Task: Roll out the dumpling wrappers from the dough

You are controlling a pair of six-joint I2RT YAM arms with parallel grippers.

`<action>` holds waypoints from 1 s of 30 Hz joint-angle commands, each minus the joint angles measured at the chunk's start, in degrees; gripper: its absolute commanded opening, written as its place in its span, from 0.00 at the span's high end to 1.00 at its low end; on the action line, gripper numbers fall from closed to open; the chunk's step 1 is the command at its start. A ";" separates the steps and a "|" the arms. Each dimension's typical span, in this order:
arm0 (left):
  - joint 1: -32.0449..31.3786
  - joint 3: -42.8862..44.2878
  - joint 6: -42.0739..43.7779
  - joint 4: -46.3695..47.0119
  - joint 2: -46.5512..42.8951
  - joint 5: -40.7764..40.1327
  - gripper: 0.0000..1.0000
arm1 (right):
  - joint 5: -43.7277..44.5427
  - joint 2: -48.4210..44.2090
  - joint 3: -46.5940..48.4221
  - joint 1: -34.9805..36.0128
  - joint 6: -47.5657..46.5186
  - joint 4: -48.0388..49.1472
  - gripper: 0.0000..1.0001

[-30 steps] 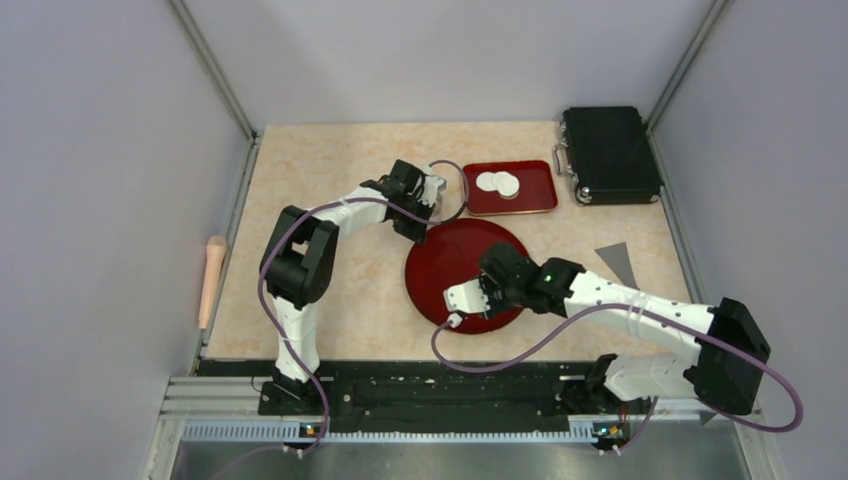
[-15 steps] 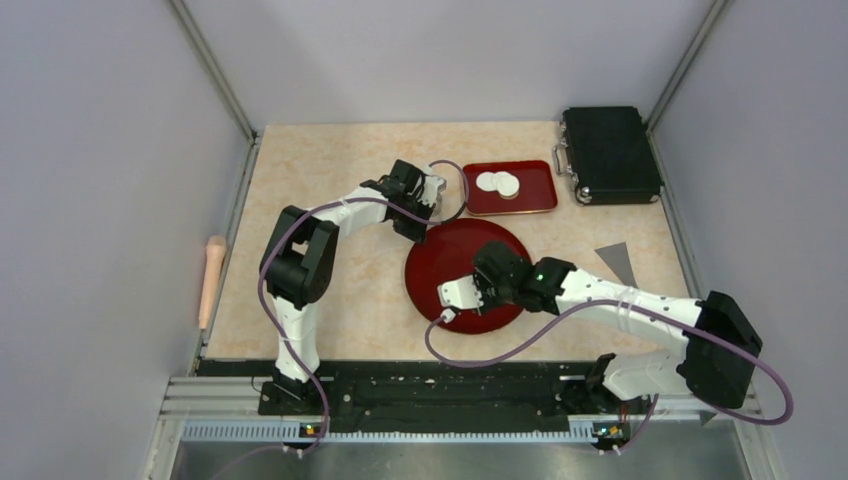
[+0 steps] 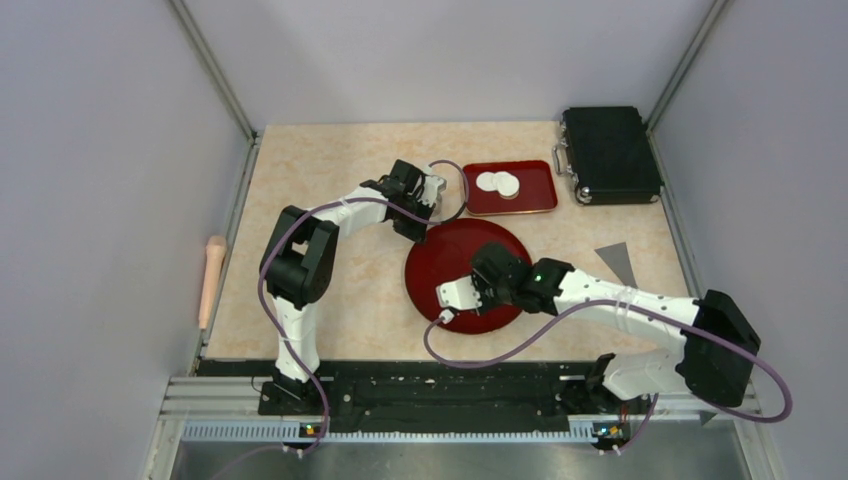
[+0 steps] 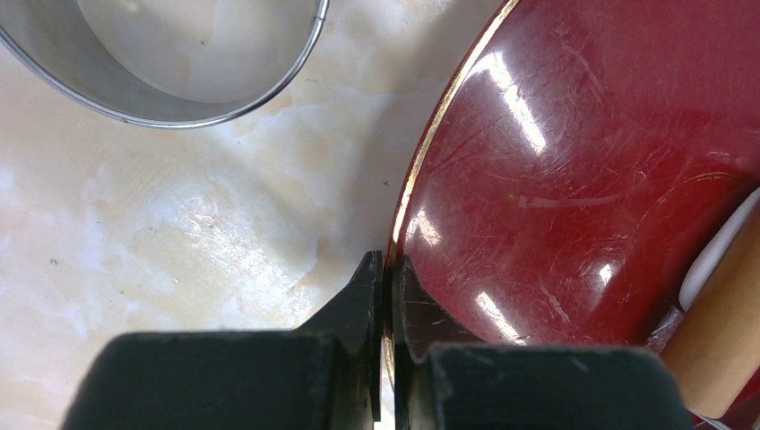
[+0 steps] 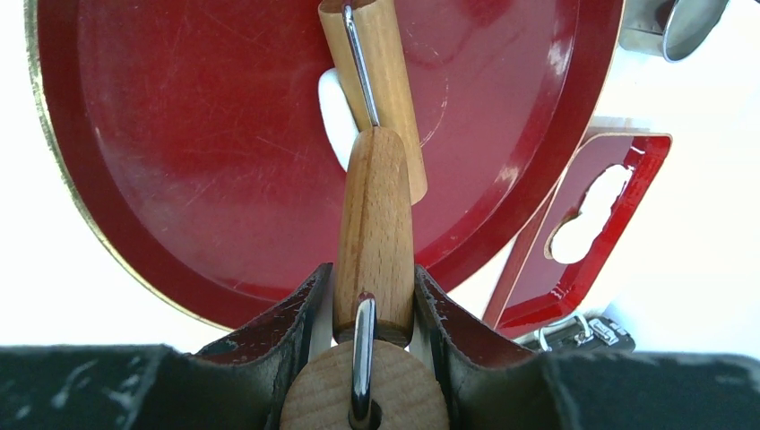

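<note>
Since the earlier frame, the right arm had shifted a little leftward over the round red plate (image 3: 440, 258), while the left arm had kept its place. At far left we saw a wooden rolling pin (image 3: 212, 278) lying beside the left edge of the desk (image 3: 340, 290). The left claw (image 4: 386, 269) was clenched on the plate's gold rim, with the metal ring (image 4: 134, 106) standing on the desk just beyond it. On the plate, the dough (image 5: 332, 116) lay partly under the barrel of a small wooden roller (image 5: 375, 215), whose handle the right claw (image 5: 371, 291) was grasping. Further right, a few dumpling wrappers (image 3: 497, 183) overlapped in a rectangular red tray (image 3: 535, 197), near a black case (image 3: 610, 155) and a grey wedge (image 3: 616, 260).
</note>
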 commanded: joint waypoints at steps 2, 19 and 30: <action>0.15 -0.80 0.21 1.65 3.39 -3.94 1.00 | -11.60 -0.39 -2.96 1.45 2.48 -16.77 1.00; 0.14 -0.63 0.08 1.51 3.66 -4.30 1.00 | -15.92 -3.74 -4.07 1.38 3.36 -23.60 1.00; 0.18 -0.59 0.05 1.56 3.70 -4.27 1.00 | -18.31 -2.43 -5.22 1.43 3.76 -24.90 1.00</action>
